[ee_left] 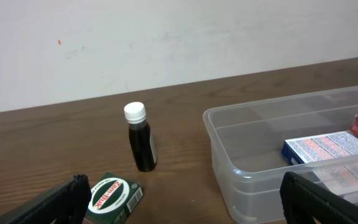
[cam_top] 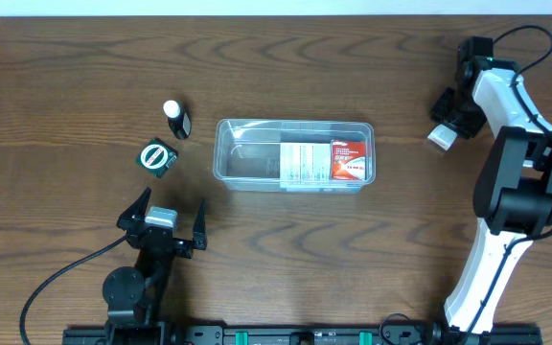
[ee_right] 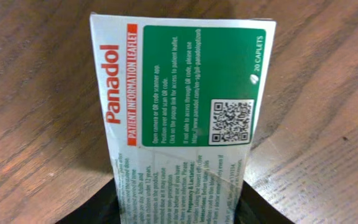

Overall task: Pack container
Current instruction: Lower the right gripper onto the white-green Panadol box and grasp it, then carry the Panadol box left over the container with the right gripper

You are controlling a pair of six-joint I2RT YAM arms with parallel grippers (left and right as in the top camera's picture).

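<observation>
The clear plastic container [cam_top: 247, 153] sits mid-table with white boxes and a red box [cam_top: 349, 159] in its right half; it also shows in the left wrist view [ee_left: 241, 155]. A dark bottle with a white cap [cam_top: 177, 119] and a green Zam-Buk box [cam_top: 158, 157] lie left of it, also seen in the left wrist view as bottle [ee_left: 142, 140] and box [ee_left: 114, 196]. My left gripper [cam_top: 165, 222] is open and empty near the front edge. My right gripper [cam_top: 446, 117] at the far right is shut on a white Panadol box [ee_right: 179, 118] just above the wood.
The wooden table top [cam_top: 84, 77] carries nothing else. A black cable [cam_top: 56, 278] runs from the left gripper. A pale wall [ee_left: 166, 37] stands behind the table's far edge.
</observation>
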